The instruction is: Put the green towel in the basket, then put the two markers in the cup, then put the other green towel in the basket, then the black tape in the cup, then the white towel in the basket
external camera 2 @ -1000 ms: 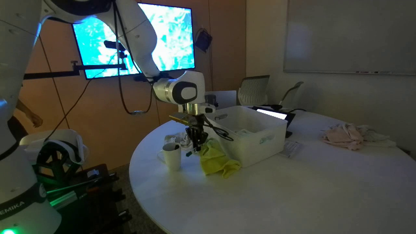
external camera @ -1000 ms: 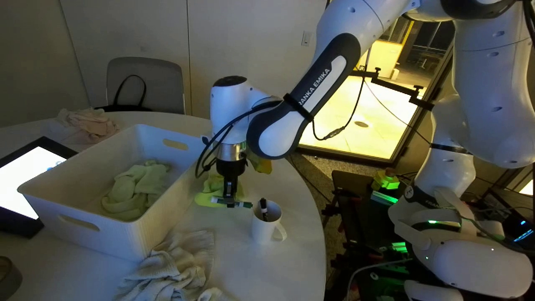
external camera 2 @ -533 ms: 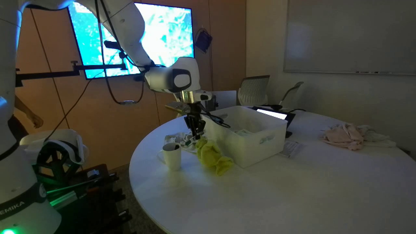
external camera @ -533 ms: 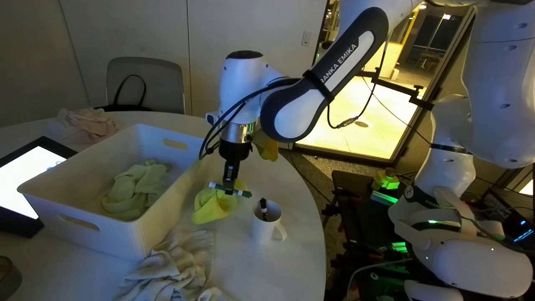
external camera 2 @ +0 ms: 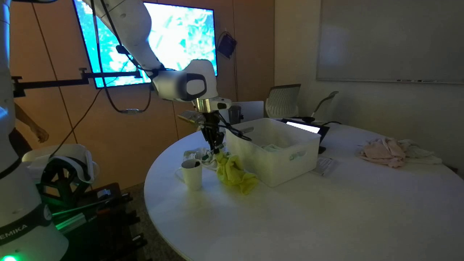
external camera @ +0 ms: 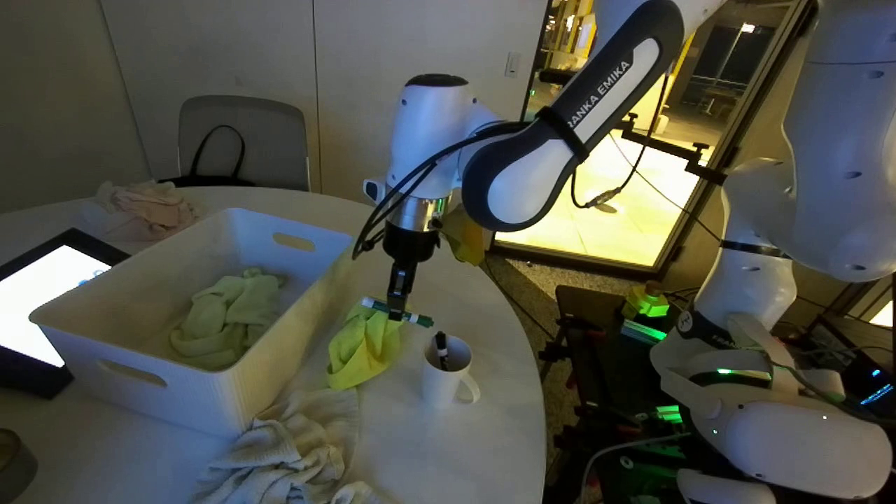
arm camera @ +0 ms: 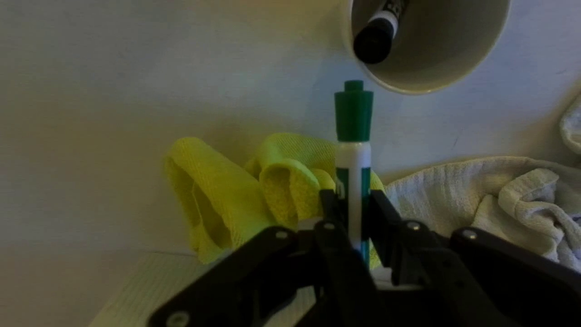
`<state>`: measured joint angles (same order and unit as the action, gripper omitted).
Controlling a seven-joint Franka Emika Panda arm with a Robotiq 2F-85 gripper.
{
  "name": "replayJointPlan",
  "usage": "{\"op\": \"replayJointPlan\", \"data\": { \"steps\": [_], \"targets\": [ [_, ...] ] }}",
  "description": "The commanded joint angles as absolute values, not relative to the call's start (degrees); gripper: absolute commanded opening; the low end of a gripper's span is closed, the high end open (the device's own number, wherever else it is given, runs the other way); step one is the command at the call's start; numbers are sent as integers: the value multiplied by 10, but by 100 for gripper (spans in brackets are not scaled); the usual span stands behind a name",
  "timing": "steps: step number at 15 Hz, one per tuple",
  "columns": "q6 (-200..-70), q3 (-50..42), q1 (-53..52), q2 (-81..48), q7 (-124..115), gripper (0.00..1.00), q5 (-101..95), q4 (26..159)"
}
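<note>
My gripper (external camera: 397, 313) is shut on the green marker (arm camera: 354, 116) and holds it level above the table. Its green cap points toward the white cup (external camera: 435, 388). A black-capped marker (arm camera: 374, 43) stands tilted inside the cup. The yellow-green towel (external camera: 360, 353) lies bunched beneath the gripper, its top reaching the gripper's tips in both exterior views; I cannot tell whether it is caught. The other green towel (external camera: 231, 315) lies in the white basket (external camera 2: 293, 172). The white towel (external camera: 294, 448) is crumpled on the table beside the basket. A dark roll, perhaps the black tape (external camera: 15, 465), shows at the left edge.
A lit tablet (external camera: 52, 301) stands on the basket's far side from the cup. A pink cloth (external camera 2: 386, 152) lies farther off on the round table (external camera 2: 326, 217). The cup sits near the table's edge, its handle facing away from the basket.
My gripper has risen with the green marker and moved toward the cup. The marker has tilted a little, and the yellow-green towel beneath has shifted along with the gripper.
</note>
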<state>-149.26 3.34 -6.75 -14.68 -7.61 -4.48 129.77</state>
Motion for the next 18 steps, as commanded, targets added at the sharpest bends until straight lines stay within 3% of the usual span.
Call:
{"op": "replayJointPlan", "data": {
  "steps": [1,8,18],
  "targets": [
    [-1551,48,-60,-127,-69,8,5,1347],
    [-1626,99,-33,-150,-23,8,156,1372],
    [-1609,160,36,-100,119,7,341,1384]
  ]
}}
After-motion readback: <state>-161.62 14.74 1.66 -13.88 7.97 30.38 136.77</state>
